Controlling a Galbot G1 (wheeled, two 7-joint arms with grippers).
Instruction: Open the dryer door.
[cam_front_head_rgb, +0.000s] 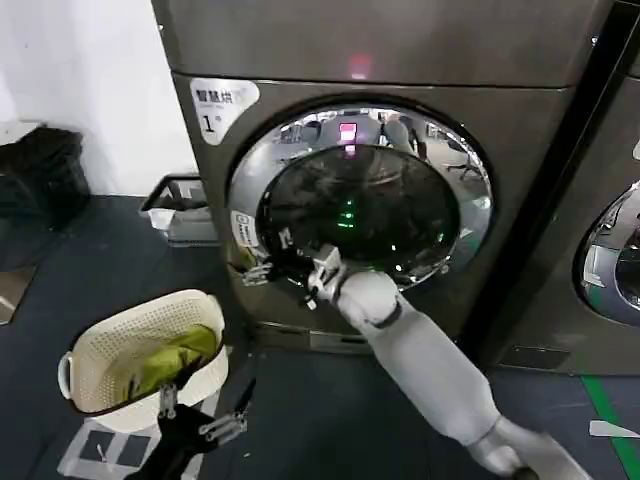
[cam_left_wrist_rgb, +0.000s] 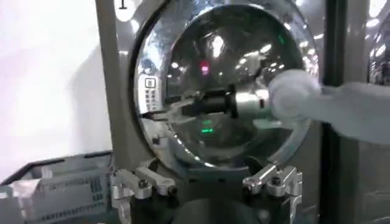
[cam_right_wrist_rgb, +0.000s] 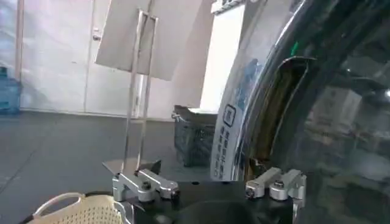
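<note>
Low at the left, the left gripper (cam_front_head_rgb: 200, 415) hangs with fingers spread and empty beside a cream laundry basket (cam_front_head_rgb: 95, 350) holding green cloth. Further right, the right gripper (cam_front_head_rgb: 268, 268) sits at the left edge of the dryer door (cam_front_head_rgb: 440, 165); whether it grips cannot be told. The dryer (cam_front_head_rgb: 400, 40) stands centre.

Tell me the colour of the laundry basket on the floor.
Cream basket, clearest in the head view.

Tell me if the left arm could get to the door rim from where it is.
Probably not without a long reach: the left hand hangs low by the basket, open, while the right hand already sits at the door's left rim.
</note>
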